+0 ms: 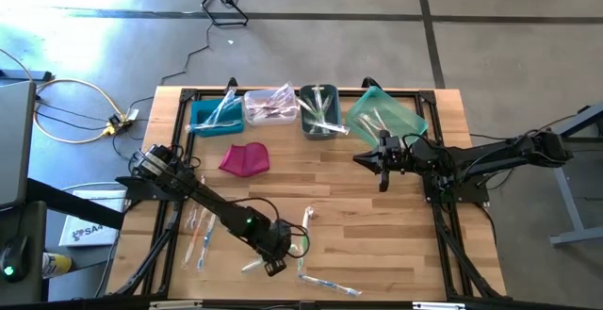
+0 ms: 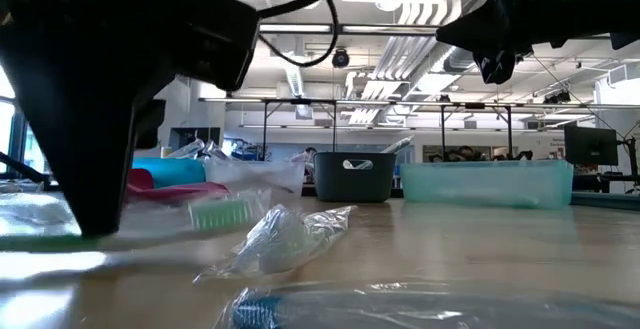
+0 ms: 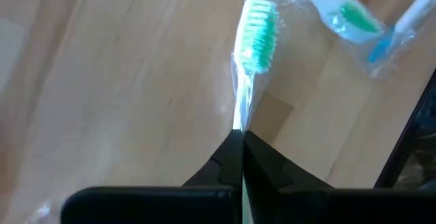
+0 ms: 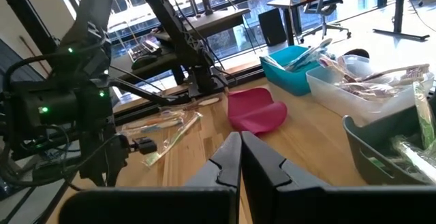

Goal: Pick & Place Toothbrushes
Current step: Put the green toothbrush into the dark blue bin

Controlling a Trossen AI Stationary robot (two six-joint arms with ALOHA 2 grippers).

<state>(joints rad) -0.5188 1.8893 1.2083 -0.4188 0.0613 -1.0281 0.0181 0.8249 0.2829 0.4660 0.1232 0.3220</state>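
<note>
The left gripper (image 3: 240,137) is clenched on the handle of a wrapped green-bristled toothbrush (image 3: 255,37) near the table's (image 1: 377,253) near edge. The right gripper (image 1: 383,180) hangs closed and empty by the teal bin (image 1: 386,114). Several toothbrushes (image 1: 320,107) already fill the four far bins; perhaps seven loose toothbrushes (image 1: 196,235) remain, so sorting seems past halfway. The left arm hides part of that pile, and bin counts are unreadable.
</note>
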